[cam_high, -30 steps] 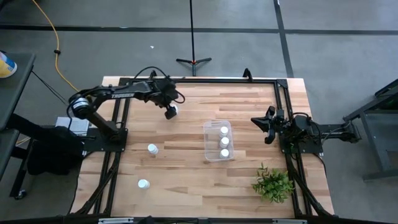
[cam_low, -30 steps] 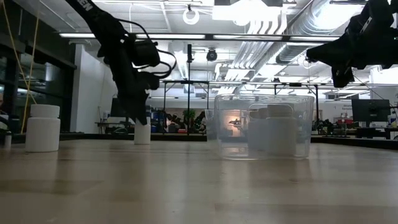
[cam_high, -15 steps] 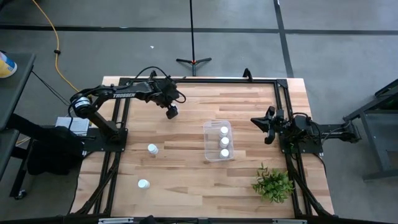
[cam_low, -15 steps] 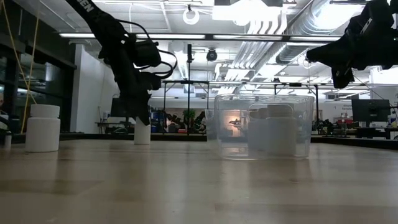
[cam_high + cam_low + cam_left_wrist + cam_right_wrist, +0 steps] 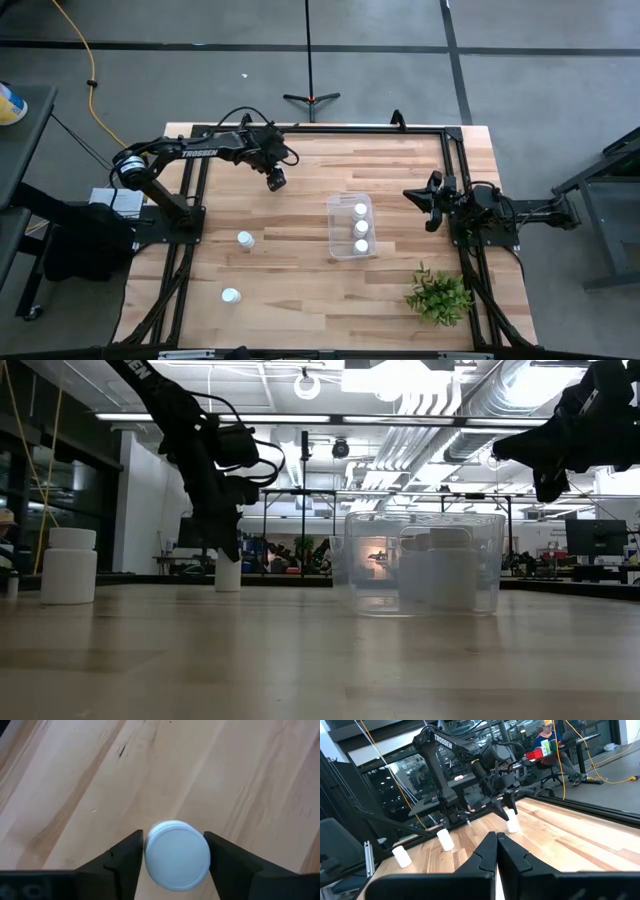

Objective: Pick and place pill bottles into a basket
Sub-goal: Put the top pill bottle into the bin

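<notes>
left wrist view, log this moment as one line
left gripper: fingers astride pill bottle | basket: three bottles | table: two loose | right gripper: shut, waiting

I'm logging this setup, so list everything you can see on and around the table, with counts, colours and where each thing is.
Pill bottles in the bin: three, white, in a row.
Pill bottles on the table: three, white; two near the left side, one at the far side between the left fingers.
Clear bin: one, transparent, centre of the table.
Plant: one, green, near right corner.
Table: one, light wood.
Tripod stand: one, black, on the floor beyond the table.
Left gripper: dark, down around the far bottle, fingers either side of its cap.
Right gripper: dark, raised right of the bin, fingers shut.
</notes>
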{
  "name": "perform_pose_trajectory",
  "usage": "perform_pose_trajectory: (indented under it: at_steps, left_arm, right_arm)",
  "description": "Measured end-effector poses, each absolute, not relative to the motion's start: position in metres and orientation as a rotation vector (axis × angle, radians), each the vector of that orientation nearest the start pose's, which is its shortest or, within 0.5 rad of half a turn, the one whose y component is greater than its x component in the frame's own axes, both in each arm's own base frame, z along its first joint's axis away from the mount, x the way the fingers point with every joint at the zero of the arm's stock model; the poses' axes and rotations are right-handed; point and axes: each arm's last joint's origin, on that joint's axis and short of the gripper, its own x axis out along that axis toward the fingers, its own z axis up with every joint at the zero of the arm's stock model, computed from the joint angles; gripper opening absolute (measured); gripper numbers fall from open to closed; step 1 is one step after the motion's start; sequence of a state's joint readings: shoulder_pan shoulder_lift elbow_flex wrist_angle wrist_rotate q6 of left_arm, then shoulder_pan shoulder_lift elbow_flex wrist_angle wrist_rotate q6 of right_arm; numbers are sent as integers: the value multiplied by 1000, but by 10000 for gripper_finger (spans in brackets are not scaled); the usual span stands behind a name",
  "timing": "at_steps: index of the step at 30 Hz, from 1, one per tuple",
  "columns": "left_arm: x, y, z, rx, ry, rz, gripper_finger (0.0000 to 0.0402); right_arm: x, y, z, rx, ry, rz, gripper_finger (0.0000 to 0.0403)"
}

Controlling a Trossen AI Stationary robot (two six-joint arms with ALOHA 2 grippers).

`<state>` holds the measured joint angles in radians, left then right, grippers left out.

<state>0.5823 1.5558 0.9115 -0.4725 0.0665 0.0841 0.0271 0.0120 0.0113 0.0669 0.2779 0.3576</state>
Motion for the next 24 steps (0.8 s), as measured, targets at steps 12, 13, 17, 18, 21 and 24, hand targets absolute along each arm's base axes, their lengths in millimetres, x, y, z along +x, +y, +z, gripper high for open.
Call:
perform_pose_trajectory:
  at_steps: [12, 13, 17, 18, 21, 24]
  left_arm:
    - [245, 157, 182, -326, 1065, 386, 192]
    - [245, 157, 182, -330, 1063, 380, 192]
    - [246, 155, 183, -363, 1061, 377, 192]
    - [247, 154, 184, -375, 1066, 375, 192]
    - [258, 147, 199, -368, 1054, 345, 192]
    - [273, 137, 220, -307, 1038, 330, 192]
  right_arm:
    - [97, -5, 173, 366, -110, -236, 0]
    - [97, -5, 173, 366, -111, -236, 0]
    - [97, -5, 173, 366, -111, -236, 0]
    - [97, -5, 173, 366, -112, -236, 0]
    - [97, -5, 173, 366, -112, -236, 0]
    - [97, -5, 173, 366, -112, -236, 0]
